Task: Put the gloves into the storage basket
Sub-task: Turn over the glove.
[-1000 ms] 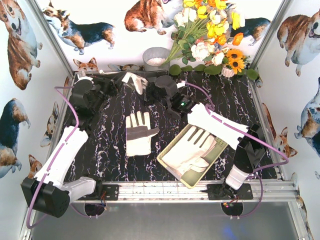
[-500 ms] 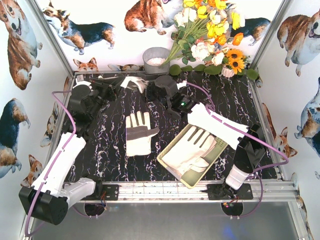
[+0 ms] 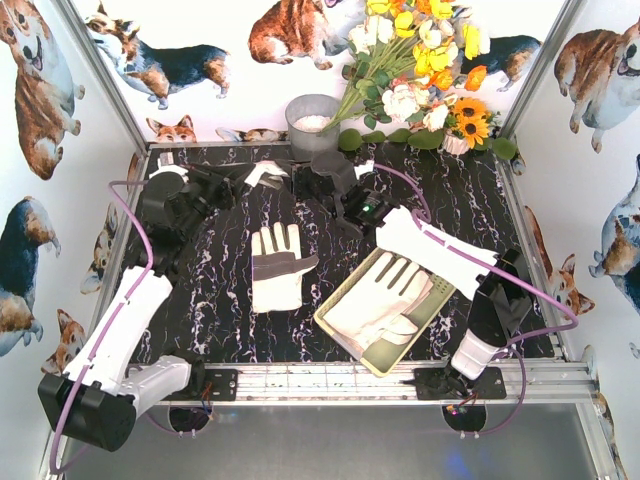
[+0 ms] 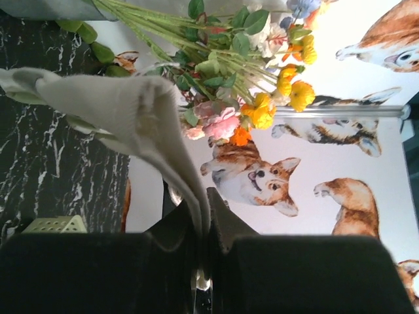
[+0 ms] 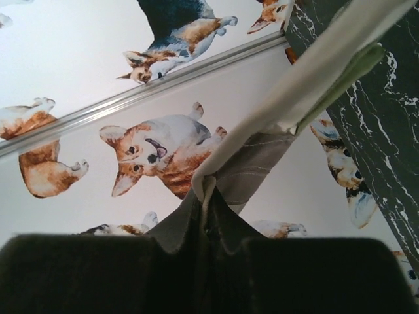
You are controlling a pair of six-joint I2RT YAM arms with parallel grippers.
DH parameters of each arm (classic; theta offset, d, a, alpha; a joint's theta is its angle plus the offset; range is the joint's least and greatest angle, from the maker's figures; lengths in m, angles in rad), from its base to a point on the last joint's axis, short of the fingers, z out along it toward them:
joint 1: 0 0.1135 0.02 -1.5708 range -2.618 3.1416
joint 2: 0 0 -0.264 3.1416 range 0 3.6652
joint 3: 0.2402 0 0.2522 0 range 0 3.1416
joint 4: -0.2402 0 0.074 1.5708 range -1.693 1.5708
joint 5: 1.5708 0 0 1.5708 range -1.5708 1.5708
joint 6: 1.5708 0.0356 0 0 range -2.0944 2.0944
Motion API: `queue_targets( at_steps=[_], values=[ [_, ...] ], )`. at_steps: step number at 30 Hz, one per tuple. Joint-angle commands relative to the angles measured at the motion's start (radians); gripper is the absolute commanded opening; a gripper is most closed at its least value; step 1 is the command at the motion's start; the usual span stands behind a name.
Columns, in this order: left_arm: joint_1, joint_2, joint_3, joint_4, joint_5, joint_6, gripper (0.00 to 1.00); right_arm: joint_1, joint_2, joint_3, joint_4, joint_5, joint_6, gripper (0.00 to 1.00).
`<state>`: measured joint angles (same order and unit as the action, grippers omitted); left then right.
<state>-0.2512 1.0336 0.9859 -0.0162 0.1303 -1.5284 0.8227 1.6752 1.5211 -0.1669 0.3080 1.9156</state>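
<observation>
Work glove (image 3: 265,172) held up at back of counter (image 3: 450,200), strung between both arms: left end effector (image 4: 203,214) pinched tight on its cream fabric, right end effector (image 5: 207,204) pinched on cream part beside grey panel. Second glove (image 3: 275,265) flat mid-counter, third glove (image 3: 378,295) lying in storage basket (image 3: 438,290) front right

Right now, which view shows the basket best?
The top external view: nearly the whole basket shows, with a glove lying in it. The left wrist view catches only one slotted corner at the bottom left. The right wrist view shows none of it.
</observation>
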Motion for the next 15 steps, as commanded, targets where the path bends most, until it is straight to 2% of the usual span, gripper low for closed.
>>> queue_targets(
  at_steps=[1, 3, 6, 7, 10, 12, 15],
  values=[
    [0.003, -0.008, 0.002, -0.028, 0.081, 0.092, 0.02, -0.002, -0.076, -0.037, 0.078, 0.008, -0.033, 0.0],
    [0.008, 0.012, 0.023, -0.07, 0.132, 0.151, 0.23, -0.008, -0.094, -0.068, 0.085, 0.005, -0.06, 0.0],
    [0.036, 0.028, 0.065, -0.171, 0.176, 0.262, 0.42, -0.024, -0.124, -0.116, 0.094, -0.009, -0.143, 0.0],
    [0.052, 0.025, 0.072, -0.206, 0.179, 0.294, 0.51, -0.03, -0.136, -0.129, 0.093, -0.016, -0.184, 0.0],
    [0.115, 0.006, 0.097, -0.319, 0.173, 0.402, 0.71, -0.059, -0.168, -0.146, 0.017, -0.051, -0.319, 0.0],
    [0.173, 0.001, 0.116, -0.401, 0.174, 0.475, 0.78, -0.076, -0.183, -0.154, -0.043, -0.079, -0.415, 0.0],
    [0.276, -0.003, 0.124, -0.468, 0.206, 0.561, 0.83, -0.093, -0.188, -0.15, -0.131, -0.125, -0.549, 0.0]
  ],
)
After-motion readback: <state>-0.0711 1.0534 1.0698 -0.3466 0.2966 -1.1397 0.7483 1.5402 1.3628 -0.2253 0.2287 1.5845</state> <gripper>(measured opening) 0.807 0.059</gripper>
